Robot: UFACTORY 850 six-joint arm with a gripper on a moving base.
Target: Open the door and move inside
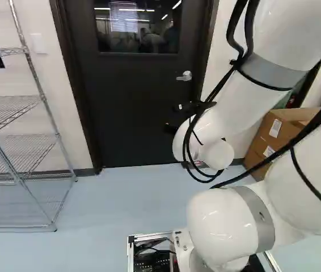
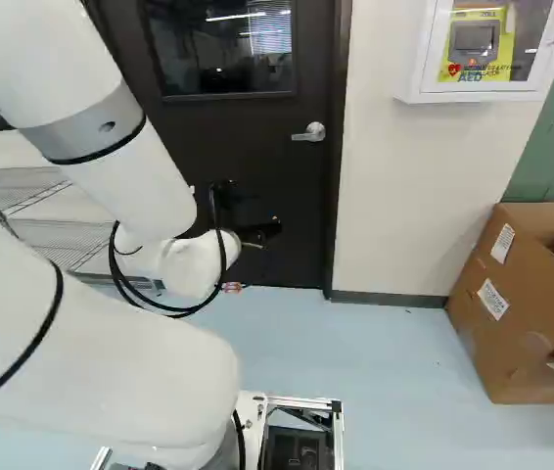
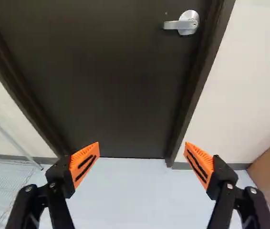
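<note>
A dark door (image 1: 138,113), shut in its frame (image 3: 204,76), faces a white robot arm (image 2: 125,152), upper center of the left base view, w/ its silver handle (image 2: 311,133) on the right-hand side, near upper center of the right base view. The gripper (image 3: 141,144) is released, fingers spread wide w/ nothing btwn them; the wrist view puts the handle ahead, well apart from both fingertips. Wire shelving (image 1: 21,139) stands far left of the left base view; cardboard boxes (image 2: 502,318) sit on the pale floor (image 2: 385,352) at lower right of the right base view, below a white wall cabinet (image 2: 429,96). Job at hand: prob. bring the gripper up to the handle. The door looks heavy & rigid, so expect a slow swing, poss. w/ a closer fighting back; the handle, smooth bare metal, is prob. stiff, sprung & a bit slippery. Best hold: out near the lever's free end, away from the round base, for max leverage, then press down. Too close to the base = hard turning; too near the tip = pads may slide off. Hinges n/a in these views, so push vs. pull can't be told; any swing toward the arm would need the base to give room.
</note>
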